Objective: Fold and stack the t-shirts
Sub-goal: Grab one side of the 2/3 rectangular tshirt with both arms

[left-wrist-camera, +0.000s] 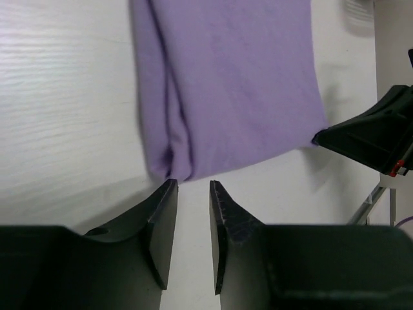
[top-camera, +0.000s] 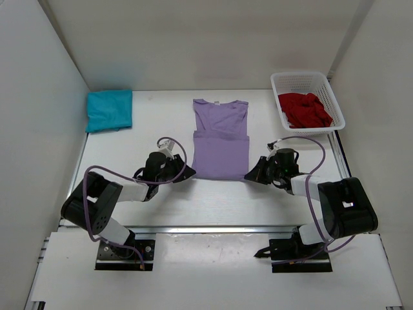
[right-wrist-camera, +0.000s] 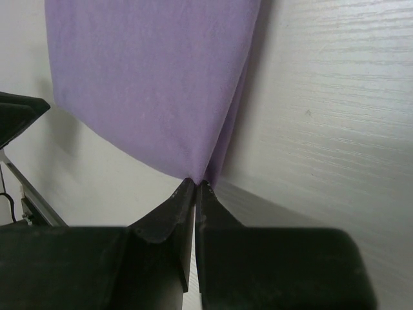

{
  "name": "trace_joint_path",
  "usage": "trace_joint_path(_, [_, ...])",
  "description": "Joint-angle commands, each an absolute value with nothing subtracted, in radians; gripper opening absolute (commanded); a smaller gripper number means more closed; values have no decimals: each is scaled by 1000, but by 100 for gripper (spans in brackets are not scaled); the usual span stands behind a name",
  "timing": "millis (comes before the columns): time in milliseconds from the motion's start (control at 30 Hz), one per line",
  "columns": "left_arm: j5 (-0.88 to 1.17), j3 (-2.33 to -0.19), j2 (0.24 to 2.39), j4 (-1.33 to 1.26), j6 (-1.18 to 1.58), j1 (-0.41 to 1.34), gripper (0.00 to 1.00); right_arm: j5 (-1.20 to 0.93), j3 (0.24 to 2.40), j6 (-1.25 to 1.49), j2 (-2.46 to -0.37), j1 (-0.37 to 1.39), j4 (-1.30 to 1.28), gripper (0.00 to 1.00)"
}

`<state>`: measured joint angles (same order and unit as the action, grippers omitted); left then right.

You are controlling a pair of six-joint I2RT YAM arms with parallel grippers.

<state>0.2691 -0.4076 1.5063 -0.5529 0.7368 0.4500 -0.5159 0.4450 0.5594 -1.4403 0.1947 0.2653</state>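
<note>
Right hand [right-wrist-camera: 195, 184] pinches the near right corner of the lavender t-shirt [top-camera: 221, 139], spread ahead on the surface [top-camera: 161, 116]; left hand [left-wrist-camera: 192, 187], narrowly parted, holds nothing just short of its left corner. It looks soft and limp; corners suit gripping.

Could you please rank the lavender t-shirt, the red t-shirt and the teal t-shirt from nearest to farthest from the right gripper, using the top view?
1. lavender t-shirt, mid-table; the right gripper pinches its near right corner.
2. red t-shirt, in the basket at the far right.
3. teal t-shirt, folded at the far left.
</note>
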Motion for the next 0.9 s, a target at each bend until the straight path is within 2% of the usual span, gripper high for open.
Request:
trace_joint_path(0, [262,-468,1537,-560,704,469,39,-528,456,542,-1443,192,299,0])
trace_joint_path(133, [282,-482,1592,-578,707,471,36,-537,456,541,-1446,190,304,0])
trace_joint_path(300, [253,-514,1615,-532,696,473,25,-534,451,545,-1443,189,308,0])
trace_joint_path(500, [215,-476,1580,-545,692,469,35,-543,453,541,-1448,189,307,0])
trace_joint_path(667, [241,-485,1618,-555,692,482,33,-543,446,545,-1442,187,311,0])
trace_joint_path(767, [248,-480,1635,-566,698,482,23,-542,448,546,-1443,187,314,0])
trace_joint_path(867, [242,-476,1620,-566,704,466,2,-541,449,545,-1447,192,314,0])
